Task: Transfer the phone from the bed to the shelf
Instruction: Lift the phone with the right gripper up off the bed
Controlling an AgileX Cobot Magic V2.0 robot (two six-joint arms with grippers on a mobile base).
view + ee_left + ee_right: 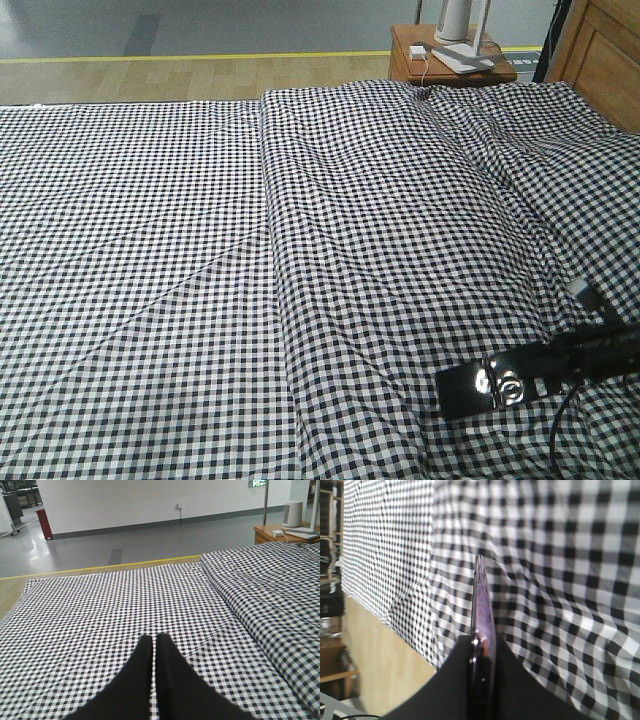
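The bed (150,250) fills the front view with black-and-white check cloth, which has a raised fold down its middle. At the lower right, the phone (468,390), a glossy black slab, is held low over the rumpled cloth. My right gripper (515,385) reaches in from the right, shut on the phone's end. In the right wrist view the phone (481,600) shows edge-on, clamped between the gripper's (484,642) two black fingers. My left gripper (154,640) is shut and empty above flat cloth (90,630). The shelf is at the left edge of the right wrist view.
A small reddish-brown nightstand (410,68) with white items on it stands beyond the bed's far right corner. The wooden headboard (600,55) rises at the right. Pale floor with a yellow line (180,58) lies past the far edge. A red bin (44,517) stands by the wall.
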